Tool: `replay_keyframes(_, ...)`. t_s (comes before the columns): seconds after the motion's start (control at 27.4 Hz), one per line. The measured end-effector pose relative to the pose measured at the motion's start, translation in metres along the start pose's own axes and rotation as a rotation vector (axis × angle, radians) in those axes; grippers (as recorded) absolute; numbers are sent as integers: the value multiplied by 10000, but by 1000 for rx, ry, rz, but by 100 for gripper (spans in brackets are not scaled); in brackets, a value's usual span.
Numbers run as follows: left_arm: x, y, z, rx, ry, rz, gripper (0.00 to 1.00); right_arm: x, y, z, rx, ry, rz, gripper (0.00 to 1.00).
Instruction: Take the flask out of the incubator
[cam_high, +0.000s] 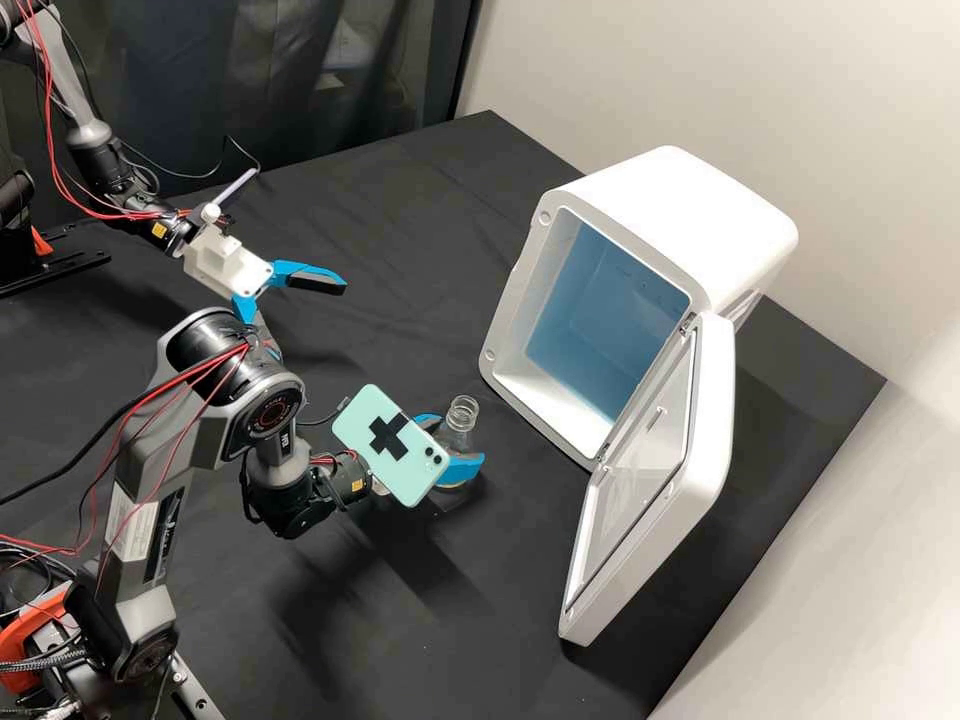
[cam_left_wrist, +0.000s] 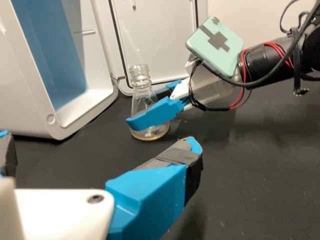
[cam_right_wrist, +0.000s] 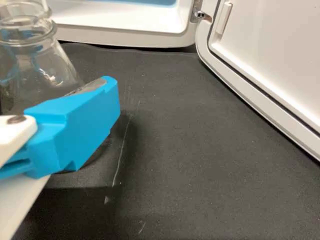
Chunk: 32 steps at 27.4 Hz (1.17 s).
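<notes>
Status: flask (cam_high: 460, 418) is out of the box, standing upright on the counter (cam_high: 420, 230), near the open front but not touching it. From the high cam it sits at 8 o'clock of the opening. Clear glass, no cap, thin yellowish layer at the bottom.

Right tool (cam_high: 452, 445) is clamped on the flask low on the body, one blue finger (cam_left_wrist: 150, 116) across the near side as the left wrist cam sees it, the other behind. I read the flask base as resting on the counter. Mint phone (cam_high: 390, 445) with a black tape cross is strapped on that wrist, at 9 o'clock of the flask.

Left tool (cam_high: 292, 296) hangs in the air at 10 o'clock of the flask, well apart from it, fingers spread wide, nothing between them.

White box (cam_high: 700, 220) sits at 3 o'clock on the counter, blue inside. Its door (cam_high: 690, 470) is swung fully open at 5 o'clock of the box, lower edge on the counter.
</notes>
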Motion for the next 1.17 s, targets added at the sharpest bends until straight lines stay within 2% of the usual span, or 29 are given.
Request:
replay_keyframes(0.07,-8,-10,1,-1,0,-4,100,-22,-22,4,-2,-6,-3,100)
replay_keyframes(0.18,-17,-18,8,-2,-1,-7,100,-84,-41,-5,-5,-13,18,100)
replay_keyframes(0.26,-16,-19,14,-1,-3,-7,100,-131,-23,-24,-1,-7,57,100)
replay_keyframes(0.33,-16,-23,28,3,-7,-9,100,-177,9,-51,-2,19,93,100)
replay_keyframes(0.4,-29,-43,39,2,-9,-16,100,-204,37,-69,2,33,112,100)
replay_keyframes(0.47,-34,-56,55,-1,5,-17,100,-239,65,-89,32,60,111,100)
replay_keyframes(0.55,-53,-81,61,1,28,-22,100,-278,114,-93,98,104,99,100)
replay_keyframes(0.66,-59,-94,54,0,36,-26,100,-326,162,-106,145,138,97,100)
replay_keyframes(0.69,-57,-92,55,-3,38,-22,100,-347,170,-110,157,147,94,100)
replay_keyframes(0.77,-63,-111,60,-10,39,-14,100,-362,176,-120,162,157,91,100)
replay_keyframes(0.84,-70,-119,63,-15,34,14,100,-373,192,-129,173,164,97,100)
replay_keyframes(0.95,-81,-140,69,-21,25,40,100,-382,205,-128,173,165,102,100)
replay_keyframes(1.06,-82,-124,72,-41,20,59,100,-383,208,-128,172,166,103,100)
replay_keyframes(1.17,-82,-123,73,-60,20,60,100,-383,208,-128,172,166,103,100)
